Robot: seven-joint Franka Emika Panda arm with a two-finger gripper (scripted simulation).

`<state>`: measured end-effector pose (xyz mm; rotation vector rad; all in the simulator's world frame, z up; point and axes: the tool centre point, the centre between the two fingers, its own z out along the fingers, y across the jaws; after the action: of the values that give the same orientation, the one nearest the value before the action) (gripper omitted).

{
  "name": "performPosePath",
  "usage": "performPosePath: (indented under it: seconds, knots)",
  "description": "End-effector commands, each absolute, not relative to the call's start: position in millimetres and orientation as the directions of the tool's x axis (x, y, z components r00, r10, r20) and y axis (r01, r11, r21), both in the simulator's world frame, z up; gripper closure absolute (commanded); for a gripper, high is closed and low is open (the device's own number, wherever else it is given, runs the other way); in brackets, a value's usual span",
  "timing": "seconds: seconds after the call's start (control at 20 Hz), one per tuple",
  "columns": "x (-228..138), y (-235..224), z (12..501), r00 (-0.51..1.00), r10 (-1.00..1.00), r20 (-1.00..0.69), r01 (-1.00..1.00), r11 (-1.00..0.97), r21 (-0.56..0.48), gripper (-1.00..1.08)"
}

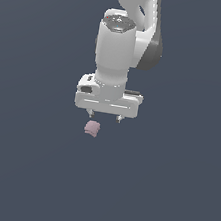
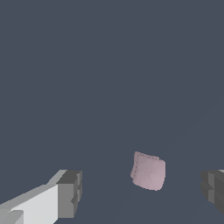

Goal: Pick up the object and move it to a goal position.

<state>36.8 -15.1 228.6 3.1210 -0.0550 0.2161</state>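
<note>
The object is a small pale pink, roughly cube-shaped lump [image 1: 92, 128] with rounded edges, lying on the dark grey floor. In the exterior view it sits just below my white gripper [image 1: 104, 115], slightly toward that view's left of the midpoint between the fingers. The gripper points straight down with its two short fingers spread wide and nothing between them. In the wrist view the lump [image 2: 148, 171] lies between the two grey fingertips [image 2: 70, 192], apart from both and nearer the other fingertip [image 2: 213, 189]. My gripper [image 2: 142, 190] is open and empty.
The floor [image 1: 170, 193] is a plain dark grey surface with no other objects or edges in view. The white arm [image 1: 130, 29] rises above the gripper toward the top of the exterior view.
</note>
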Motion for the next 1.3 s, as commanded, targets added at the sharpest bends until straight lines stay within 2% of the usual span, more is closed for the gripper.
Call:
performPosePath:
  seconds: [0.0,0.3,0.8,1.25]
  knots:
    - [37,-15,230,0.99,-0.034,0.139,-0.036,-0.999,0.011,-0.92]
    - [28,-27,201,0.991,-0.079,0.112,-0.079,-0.997,0.003,-0.92]
    - [-16,-70,104,0.969,-0.247,0.015,-0.247,-0.969,-0.002,-0.92]
    - [-23,-75,89,0.964,-0.268,0.001,-0.268,-0.964,0.0,-0.92]
